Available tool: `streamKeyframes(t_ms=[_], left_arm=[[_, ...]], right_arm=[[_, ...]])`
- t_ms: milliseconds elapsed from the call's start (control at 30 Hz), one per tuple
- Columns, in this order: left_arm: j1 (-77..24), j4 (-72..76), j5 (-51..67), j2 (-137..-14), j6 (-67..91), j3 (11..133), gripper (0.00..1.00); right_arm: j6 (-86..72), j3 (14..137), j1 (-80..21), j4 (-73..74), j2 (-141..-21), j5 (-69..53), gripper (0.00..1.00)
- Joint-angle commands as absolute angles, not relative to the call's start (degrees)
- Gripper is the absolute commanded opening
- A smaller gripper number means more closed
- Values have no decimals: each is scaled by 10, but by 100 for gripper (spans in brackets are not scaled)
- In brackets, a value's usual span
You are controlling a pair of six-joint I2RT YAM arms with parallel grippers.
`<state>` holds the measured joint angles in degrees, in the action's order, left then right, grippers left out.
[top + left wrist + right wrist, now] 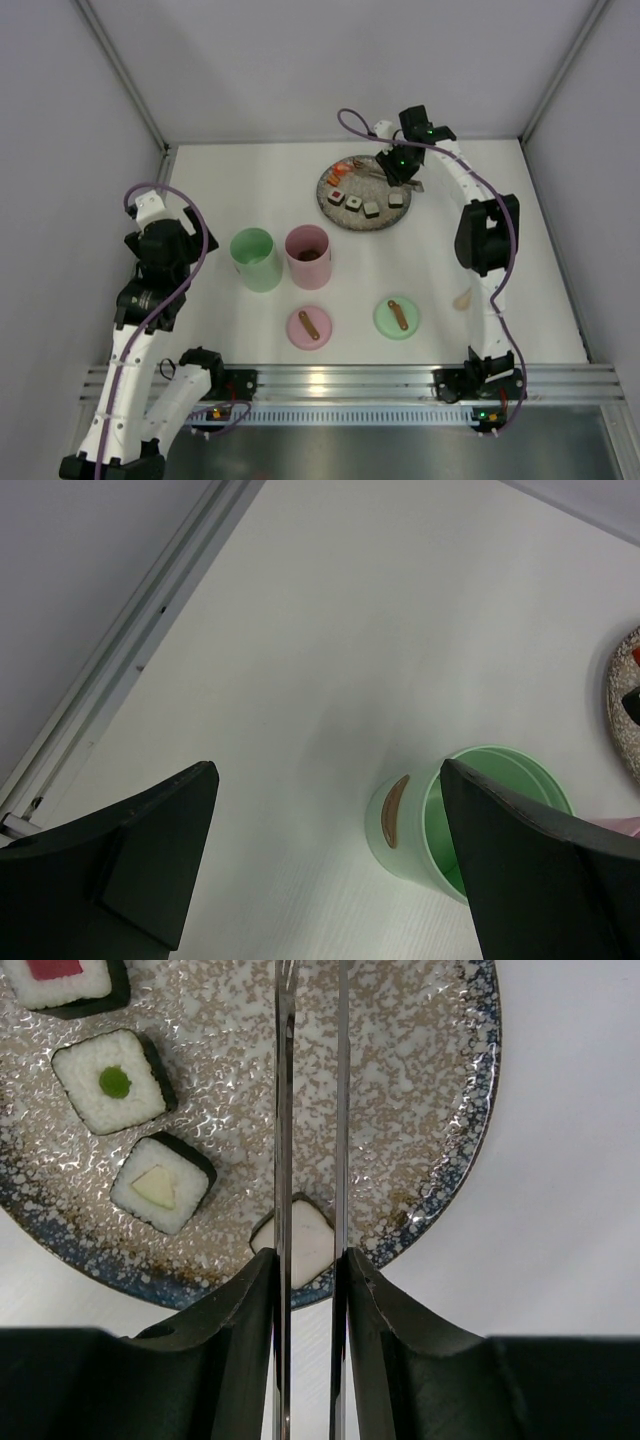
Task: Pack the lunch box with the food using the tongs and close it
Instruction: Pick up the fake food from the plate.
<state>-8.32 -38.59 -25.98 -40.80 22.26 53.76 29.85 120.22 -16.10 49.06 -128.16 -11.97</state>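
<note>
Over the plate (420, 1110), right jaws clamp tongs (284, 1110) above sushi (160, 1185); left jaws gape.

Left arm folded back on itself at the near left, left end effector (325, 770) with fingers spread wide, right arm stretched to the far side, wrist tipped downward, right end effector (310, 1260) pinched on the tongs (284, 1110)

Bare table (225, 190) beyond green cup (256, 259)
</note>
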Motion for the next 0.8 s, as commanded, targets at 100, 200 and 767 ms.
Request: streamKeyframes(t_ms=[100,200,767], left_arm=[[-85,-359,-255,-407,213,535,99],[-85,-360,-252,-407,213,535,99],[-85,-360,-250,-410,213,536,99]], right_arm=[[301,1219,-155,508,-1263,-149,34],[297,1211,-155,504,-1251,-155,35],[296,1259,-156,513,-1293,-169,34]])
